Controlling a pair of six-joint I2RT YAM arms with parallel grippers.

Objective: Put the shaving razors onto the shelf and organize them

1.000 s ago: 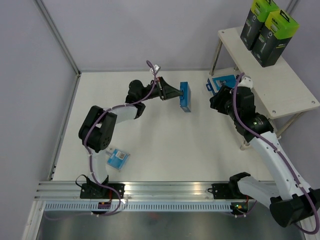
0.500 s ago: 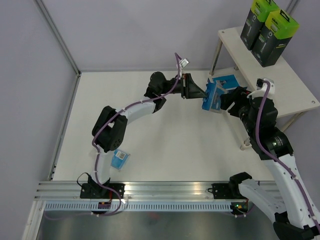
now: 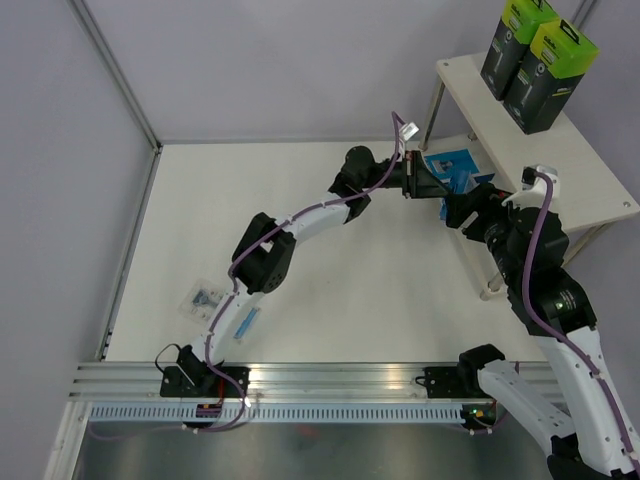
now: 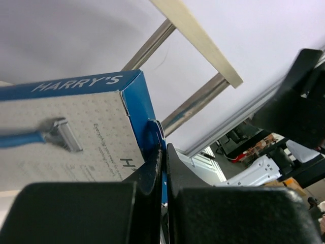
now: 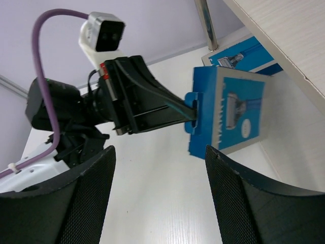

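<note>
1. The left arm reaches across the table (image 3: 300, 230) toward its far right corner, and the left jaws (image 5: 190, 114) are clamped tight on the hang tab of a blue Harry's razor box (image 5: 228, 114)
2. That box sticks out from the jaws by its tab and appears to hang clear of the table, just beside the left side of the shelf (image 3: 570, 170); its face with the razor picture is turned toward the right wrist camera
3. In the left wrist view the fingers (image 4: 150, 175) pinch the thin blue tab, and the brand name runs along the box's blue edge
4. The right jaws (image 5: 158, 152) stand wide apart with nothing between them; they face the held box, near it but not touching
5. A second blue razor box (image 3: 452, 163) lies flat under the left end of the shelf's top board; I cannot tell whether it rests on the lower board or on the table
6. A black razor box with a lime-green top (image 3: 515, 45) and its twin (image 3: 550, 75) stand upright and touching at the far end of the top board
7. A small clear blister pack (image 3: 205, 298) lies by the table's left edge, toward the near left corner and well apart from the shelf
</note>
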